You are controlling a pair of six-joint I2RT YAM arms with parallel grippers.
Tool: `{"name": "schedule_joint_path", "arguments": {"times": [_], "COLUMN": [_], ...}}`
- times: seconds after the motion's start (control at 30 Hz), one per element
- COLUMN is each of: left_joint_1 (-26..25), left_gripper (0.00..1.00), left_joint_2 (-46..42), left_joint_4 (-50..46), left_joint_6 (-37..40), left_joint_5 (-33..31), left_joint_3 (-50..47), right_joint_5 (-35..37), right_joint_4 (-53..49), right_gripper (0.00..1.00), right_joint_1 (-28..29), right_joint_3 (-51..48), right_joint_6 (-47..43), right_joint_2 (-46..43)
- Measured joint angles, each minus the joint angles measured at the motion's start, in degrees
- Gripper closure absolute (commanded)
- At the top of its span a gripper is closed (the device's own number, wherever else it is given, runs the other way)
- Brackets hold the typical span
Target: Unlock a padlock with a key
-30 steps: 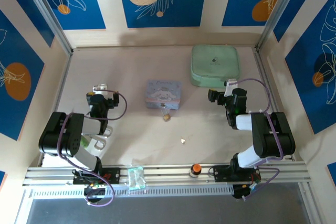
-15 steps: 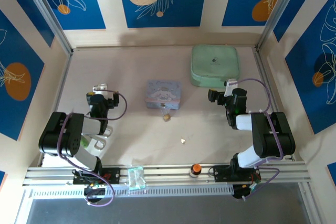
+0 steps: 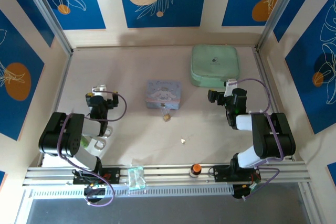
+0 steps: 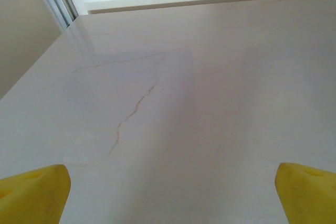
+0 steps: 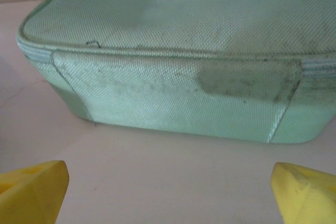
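The small brass padlock [image 3: 166, 116] lies on the table just in front of the blue cartoon tin [image 3: 164, 94]. The key [image 3: 183, 141], a pale speck, rests nearer the table's front, right of centre. My left gripper [image 3: 100, 88] sits low at the left, well away from both; its yellow fingertips [image 4: 34, 192] stand wide apart, and the gripper [image 4: 170, 195] is open over bare table. At the right, my right gripper [image 3: 230, 84] faces the green pouch and is open too, with nothing in the gripper [image 5: 168, 195] between its yellow fingertips [image 5: 304, 192].
A mint-green zipped pouch [image 3: 214, 65] lies at the back right, close ahead of the right gripper [image 5: 178, 66]. An orange-topped knob [image 3: 196, 169] and a clear packet [image 3: 135, 178] sit on the front rail. Walls enclose the table on three sides.
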Motion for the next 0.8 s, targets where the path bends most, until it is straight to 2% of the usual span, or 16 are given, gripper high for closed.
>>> {"name": "schedule_joint_path", "arguments": {"times": [0.27,0.57,0.63,0.7,0.8], "left_joint_1": [-2.2,-4.0,-4.0,-3.9,-3.5], "left_gripper": [0.01,0.01,0.01,0.01,0.01], "left_joint_2": [0.0,-0.3,-4.2,-13.5,-23.4], "left_joint_4": [2.8,4.7,-2.2,-15.1,-23.9], "left_joint_6": [1.1,3.1,3.3,3.0,1.9], "left_joint_5": [-1.6,-2.9,-3.1,-2.9,-2.1], "left_joint_3": [-1.2,-1.4,-0.7,2.8,10.0], "right_joint_5": [0.0,-7.1,-8.8,-10.1,-11.2], "right_joint_4": [-16.7,-30.1,-32.3,-33.5,-34.3], "right_gripper": [0.01,0.01,0.01,0.01,0.01], "right_joint_1": [2.7,2.7,2.6,2.6,2.6], "right_joint_3": [5.6,5.4,4.6,3.3,1.2], "right_joint_6": [1.0,6.7,7.5,8.3,9.6], "right_joint_2": [-16.5,-33.4,-35.6,-37.0,-37.9]}}
